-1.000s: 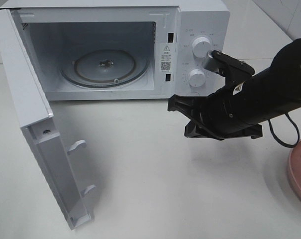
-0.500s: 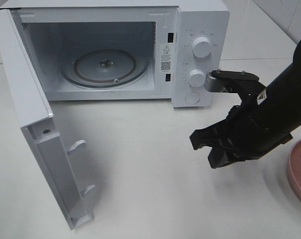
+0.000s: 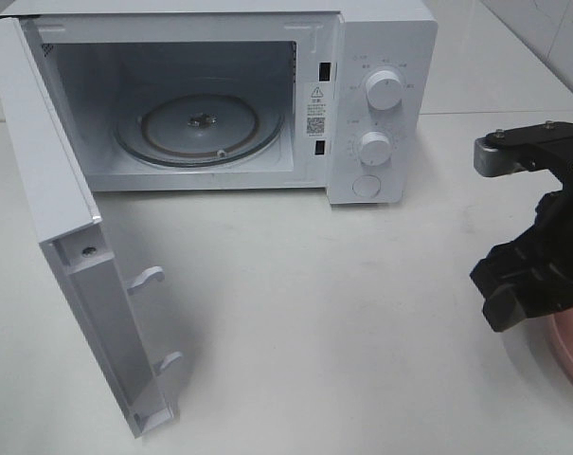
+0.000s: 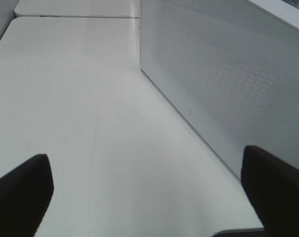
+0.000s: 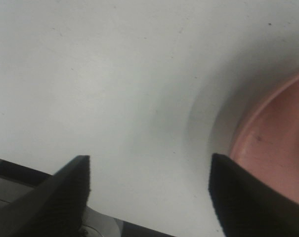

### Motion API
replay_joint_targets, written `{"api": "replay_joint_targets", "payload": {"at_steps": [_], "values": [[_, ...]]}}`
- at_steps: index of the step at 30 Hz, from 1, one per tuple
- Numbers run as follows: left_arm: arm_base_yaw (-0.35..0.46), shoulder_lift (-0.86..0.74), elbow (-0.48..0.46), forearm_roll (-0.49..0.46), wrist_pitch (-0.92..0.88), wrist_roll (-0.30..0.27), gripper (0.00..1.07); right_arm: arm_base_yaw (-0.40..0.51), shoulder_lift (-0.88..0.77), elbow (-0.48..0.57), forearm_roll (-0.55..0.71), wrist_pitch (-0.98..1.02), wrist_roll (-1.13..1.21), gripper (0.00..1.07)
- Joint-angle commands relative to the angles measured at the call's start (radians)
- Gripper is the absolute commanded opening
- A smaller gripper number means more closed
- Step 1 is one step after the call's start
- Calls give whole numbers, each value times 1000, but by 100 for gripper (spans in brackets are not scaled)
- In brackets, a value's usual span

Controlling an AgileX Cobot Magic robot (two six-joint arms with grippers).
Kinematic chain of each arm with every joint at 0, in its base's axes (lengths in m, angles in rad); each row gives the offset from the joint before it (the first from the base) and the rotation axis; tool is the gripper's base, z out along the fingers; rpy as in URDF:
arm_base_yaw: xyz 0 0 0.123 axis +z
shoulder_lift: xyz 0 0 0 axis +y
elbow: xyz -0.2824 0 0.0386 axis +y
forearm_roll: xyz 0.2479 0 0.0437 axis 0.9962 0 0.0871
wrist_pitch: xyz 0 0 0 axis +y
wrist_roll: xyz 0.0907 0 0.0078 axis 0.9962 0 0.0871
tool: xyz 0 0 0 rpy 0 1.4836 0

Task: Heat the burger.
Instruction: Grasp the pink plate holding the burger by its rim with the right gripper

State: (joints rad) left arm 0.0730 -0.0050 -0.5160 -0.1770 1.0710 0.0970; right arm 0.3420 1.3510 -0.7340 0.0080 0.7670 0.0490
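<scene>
With right claw (image 5: 149, 163) gaping empty above table (image 3: 362, 313) just beside pink plate (image 5: 275, 133), left claw (image 4: 144, 158) spread wide, empty, near open microwave (image 3: 381, 28).

- The pink plate (image 3: 572, 358) is cut off by the right edge of the exterior high view and is partly covered by the right gripper (image 3: 490, 294)
- In the right wrist view only a blurred arc of the plate is shown
- The right arm (image 3: 561, 209) is cut off by the same right edge
- The top of the microwave (image 3: 381, 38) is cropped by the upper edge
- The print around its dials (image 3: 384, 92) and on the label (image 3: 316, 109) is too small to be read
- In the left wrist view the fingers (image 4: 21, 197) of the left gripper (image 4: 147, 197) are cut off by the lower edge
- The right wrist view is blurred throughout, and the fingers there are also cut off by the lower edge
</scene>
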Motion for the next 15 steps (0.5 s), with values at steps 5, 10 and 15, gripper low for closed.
{"api": "replay_joint_targets", "payload": {"at_steps": [5, 10, 15], "values": [[1, -18, 1, -5, 0, -5, 98, -67, -9, -1, -61, 70, -10, 95], [1, -18, 1, -5, 0, -5, 98, -121, 16, 13, -90, 67, -9, 93], [1, -18, 1, -5, 0, -5, 98, -155, 60, 39, -95, 33, -16, 92]]}}
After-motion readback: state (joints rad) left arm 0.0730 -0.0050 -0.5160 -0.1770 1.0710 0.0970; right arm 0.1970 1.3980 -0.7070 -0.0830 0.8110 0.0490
